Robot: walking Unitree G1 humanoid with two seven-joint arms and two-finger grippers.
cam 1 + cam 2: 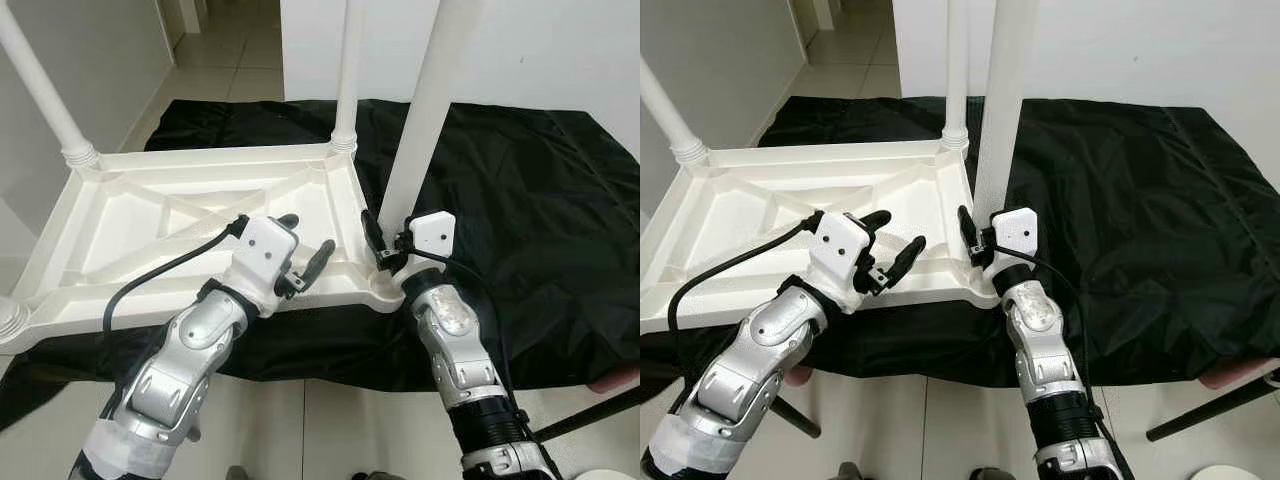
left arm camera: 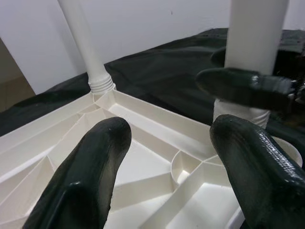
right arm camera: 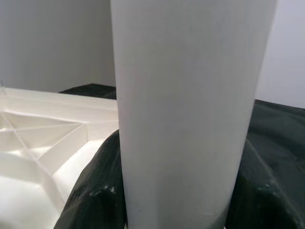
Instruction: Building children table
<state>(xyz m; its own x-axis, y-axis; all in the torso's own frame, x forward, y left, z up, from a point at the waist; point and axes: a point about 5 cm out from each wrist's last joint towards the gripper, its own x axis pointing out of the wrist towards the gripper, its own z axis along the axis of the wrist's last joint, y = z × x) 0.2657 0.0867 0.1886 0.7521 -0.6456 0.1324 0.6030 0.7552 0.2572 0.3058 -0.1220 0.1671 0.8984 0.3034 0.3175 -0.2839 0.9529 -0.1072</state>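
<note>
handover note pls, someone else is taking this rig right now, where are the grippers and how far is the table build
Right gripper: shut on the near-right table leg, low down, just above its corner socket.
Left gripper: open, holding nothing, hovering over the ribbed underside near that same corner.
Tabletop: white plastic, upside down on the black cloth.
Done: the far-right leg and the far-left leg stand upright in their sockets; a near-left corner fitting shows at the picture's edge.
Left: I cannot tell whether the gripped leg is fully seated. Check it, then probably turn the table upright.
</note>
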